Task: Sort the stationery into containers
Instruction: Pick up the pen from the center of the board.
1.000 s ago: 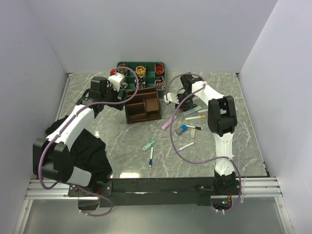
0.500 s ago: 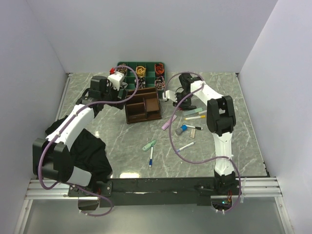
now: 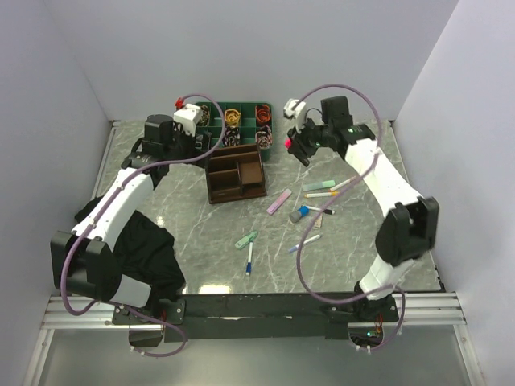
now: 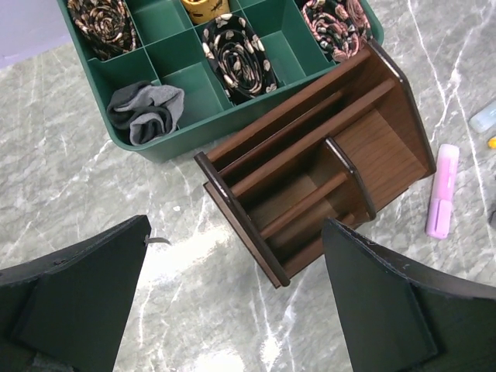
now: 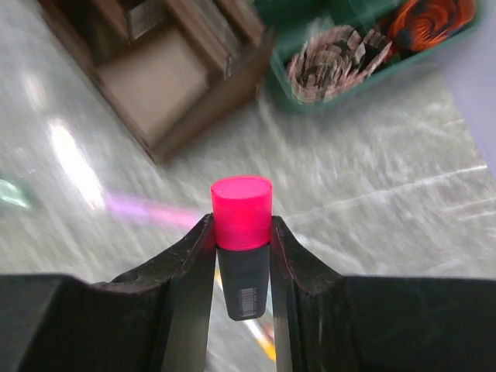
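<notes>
Marker [image 5: 242, 291]: barcode label on dark barrel, digits unreadable. Right gripper [image 5: 241, 229] pinches it just below pink cap. Left gripper [image 4: 234, 232] wide, over organiser [image 4: 403, 101].

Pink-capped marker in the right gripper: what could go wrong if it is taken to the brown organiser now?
1. The right gripper pinches the pink-capped marker just below its cap, so it may swivel or slip.
2. The brown organiser has narrow slots, with the green tray right beside it; a drop could miss.
3. The left gripper hangs open over the organiser; the arms might clash.
</notes>
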